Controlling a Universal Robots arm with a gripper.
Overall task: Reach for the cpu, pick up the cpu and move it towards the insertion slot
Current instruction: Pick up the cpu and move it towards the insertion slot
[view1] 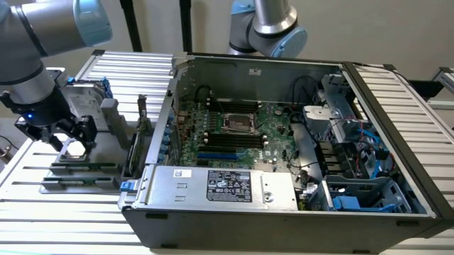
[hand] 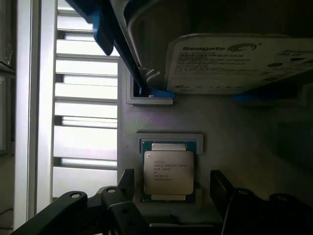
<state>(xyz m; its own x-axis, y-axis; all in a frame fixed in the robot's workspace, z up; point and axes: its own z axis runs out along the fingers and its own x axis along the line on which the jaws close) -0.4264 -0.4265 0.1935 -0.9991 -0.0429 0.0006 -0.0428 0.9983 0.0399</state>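
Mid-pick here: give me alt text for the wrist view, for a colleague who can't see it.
The cpu lies flat in a recess of a grey holder, with the open gripper straddling it, one dark finger on each side, apparently not touching. Beyond it a Seagate hard drive sits in a blue bracket.

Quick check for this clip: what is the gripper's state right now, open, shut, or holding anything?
Gripper: open, holding nothing; it straddles the cpu with a gap on each side.
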